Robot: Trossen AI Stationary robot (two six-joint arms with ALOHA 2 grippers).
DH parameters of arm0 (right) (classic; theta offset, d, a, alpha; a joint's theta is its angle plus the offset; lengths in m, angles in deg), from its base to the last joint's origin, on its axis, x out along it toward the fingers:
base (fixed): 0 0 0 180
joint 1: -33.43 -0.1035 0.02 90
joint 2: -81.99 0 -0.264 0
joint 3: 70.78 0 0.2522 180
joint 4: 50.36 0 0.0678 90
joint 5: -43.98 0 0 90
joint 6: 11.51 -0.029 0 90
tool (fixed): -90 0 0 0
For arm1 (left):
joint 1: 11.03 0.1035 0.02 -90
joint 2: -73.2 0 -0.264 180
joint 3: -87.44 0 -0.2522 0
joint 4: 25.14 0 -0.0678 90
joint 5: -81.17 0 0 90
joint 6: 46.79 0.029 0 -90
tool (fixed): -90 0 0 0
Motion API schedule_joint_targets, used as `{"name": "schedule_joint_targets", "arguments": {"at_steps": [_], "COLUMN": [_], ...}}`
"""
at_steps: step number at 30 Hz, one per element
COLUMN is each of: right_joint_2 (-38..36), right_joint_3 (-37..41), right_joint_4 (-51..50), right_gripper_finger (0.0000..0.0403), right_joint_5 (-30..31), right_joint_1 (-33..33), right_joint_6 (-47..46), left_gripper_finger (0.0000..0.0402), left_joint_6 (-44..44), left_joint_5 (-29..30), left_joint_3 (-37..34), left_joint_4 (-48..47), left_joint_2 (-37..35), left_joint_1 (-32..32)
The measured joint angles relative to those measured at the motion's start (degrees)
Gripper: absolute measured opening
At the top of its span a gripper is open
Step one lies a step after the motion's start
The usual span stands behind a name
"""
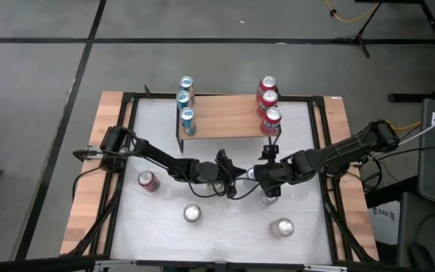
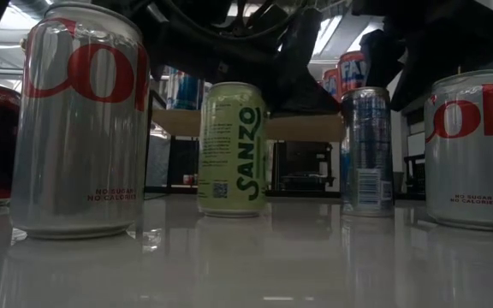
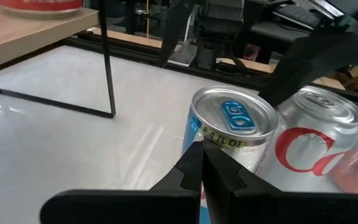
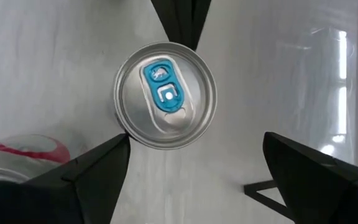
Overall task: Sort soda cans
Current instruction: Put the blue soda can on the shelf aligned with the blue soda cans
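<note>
A silver-and-light-blue soda can with a blue tab (image 4: pixel 165 94) stands upright on the white table, mid-right (image 1: pixel 266 199). My right gripper (image 4: pixel 194 146) hovers open above it, pointing steeply down, one finger on each side of the can's near edge, and touches nothing. My left gripper (image 3: pixel 201 165) is shut and reaches in level from the table's left to this can. A pale green Sanzo can (image 2: pixel 234 150) stands just left of the blue can (image 2: pixel 366 150); the arms hide it in the high view. My left gripper has its shut fingertips (image 3: pixel 199 152) against the blue-tab can's upper side wall (image 3: pixel 194 134), just under the rim. The fingers come level from the table's left. The can stands upright on the table.
A wooden shelf (image 1: pixel 225 113) at the back carries three light-blue cans (image 1: pixel 185 100) on its left and three red cans (image 1: pixel 268 100) on its right. Loose on the table are a red can (image 1: pixel 149 180) and two silver Coke cans (image 1: pixel 192 214), (image 1: pixel 282 227).
</note>
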Motion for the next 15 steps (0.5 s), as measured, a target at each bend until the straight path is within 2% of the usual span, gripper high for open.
{"name": "schedule_joint_targets", "arguments": {"at_steps": [15], "right_joint_2": [0.0], "right_joint_3": [0.0], "right_joint_4": [-1.15], "right_gripper_finger": [0.0356], "right_joint_5": [1.75], "right_joint_1": [0.04], "right_joint_6": [-0.25], "left_gripper_finger": [0.0], "left_joint_6": [1.0], "left_joint_5": [-0.61], "left_joint_3": [0.0], "left_joint_4": [-0.07], "left_joint_2": [-0.07], "left_joint_1": [-3.03]}}
